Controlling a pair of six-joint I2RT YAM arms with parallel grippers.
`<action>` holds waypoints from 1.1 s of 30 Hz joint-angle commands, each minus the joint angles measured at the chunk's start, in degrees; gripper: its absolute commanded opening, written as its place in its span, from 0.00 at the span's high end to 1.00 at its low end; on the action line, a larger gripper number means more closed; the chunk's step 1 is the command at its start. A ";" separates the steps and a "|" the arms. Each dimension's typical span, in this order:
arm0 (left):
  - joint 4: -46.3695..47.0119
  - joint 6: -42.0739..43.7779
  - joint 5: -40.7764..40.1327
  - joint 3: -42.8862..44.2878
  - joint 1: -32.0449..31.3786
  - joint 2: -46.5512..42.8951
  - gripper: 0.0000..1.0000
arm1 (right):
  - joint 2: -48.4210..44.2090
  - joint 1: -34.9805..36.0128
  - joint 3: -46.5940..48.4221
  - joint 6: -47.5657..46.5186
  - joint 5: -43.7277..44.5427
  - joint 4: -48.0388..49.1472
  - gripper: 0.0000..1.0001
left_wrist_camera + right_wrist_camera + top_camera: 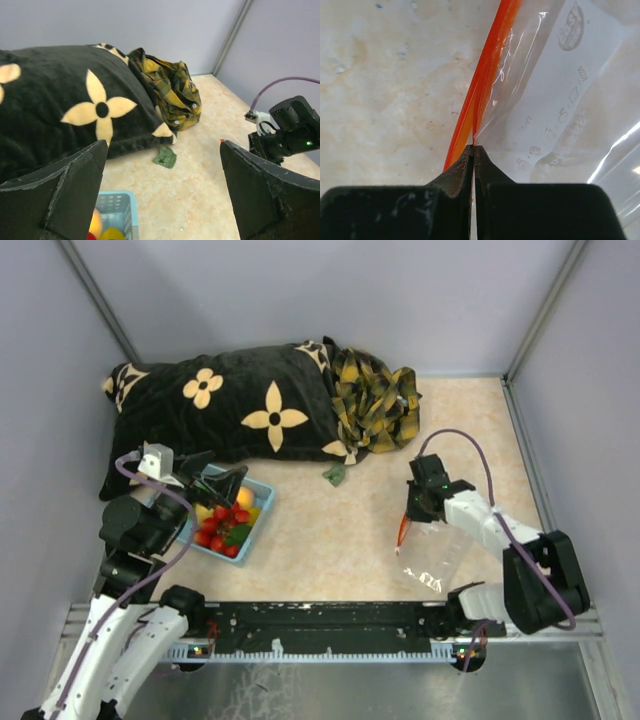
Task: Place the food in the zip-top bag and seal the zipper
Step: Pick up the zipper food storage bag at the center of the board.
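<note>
right gripper [474, 149] is clamping the zipper [487, 70] of the zip-top bag [437, 556] at table right, left gripper [218, 483] is hovering open over the food [222, 524] in the basket [264, 497]; i'd be lifting one lip only.

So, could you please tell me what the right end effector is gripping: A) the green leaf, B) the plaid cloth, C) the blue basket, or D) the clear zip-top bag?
D: the right wrist view shows the right end effector closed on the zip-top bag beside its orange zipper.
</note>
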 commanded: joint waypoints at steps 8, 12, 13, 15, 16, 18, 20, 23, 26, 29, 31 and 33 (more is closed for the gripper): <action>7.33 -11.06 16.04 -3.00 -0.23 7.07 0.03 | -13.12 4.72 2.19 -5.27 -11.77 7.60 1.00; 8.60 -14.57 20.58 -2.92 -0.26 12.50 0.07 | -15.48 8.26 2.33 -5.64 -13.07 12.05 1.00; 9.44 -15.69 21.65 -3.07 -0.37 13.75 0.08 | -15.72 9.31 2.35 -5.67 -12.74 13.04 1.00; 10.99 -17.95 22.83 -4.01 -0.82 16.65 0.09 | -16.07 11.11 2.52 -5.87 -12.13 14.81 1.00; 11.21 -19.11 22.91 -4.16 -1.21 18.03 0.10 | -16.19 12.06 2.53 -5.86 -11.62 15.70 1.00; 11.68 -20.40 23.51 -4.19 -2.54 20.95 0.11 | -16.22 13.76 2.66 -5.71 -10.23 17.29 1.00; 11.92 -21.42 22.87 -4.03 -4.54 23.61 0.12 | -16.31 15.40 2.79 -5.36 -8.55 18.83 1.00; 13.39 -22.78 21.00 -4.22 -7.87 27.20 0.14 | -16.43 17.93 2.59 -4.93 -6.08 21.01 1.00; 16.64 -24.19 18.92 -5.22 -10.84 29.96 0.14 | -16.50 20.37 1.74 -4.52 -3.69 23.75 1.00; 20.19 -25.58 16.06 -6.30 -13.51 33.13 0.14 | -16.25 23.04 1.16 -4.27 -0.37 25.80 1.00; 22.38 -26.10 14.87 -6.33 -14.98 35.84 0.14 | -15.83 24.31 0.91 -4.11 1.43 26.97 1.00; 24.03 -26.18 13.89 -5.86 -16.35 38.83 0.17 | -15.45 25.38 0.77 -3.97 2.20 27.80 1.00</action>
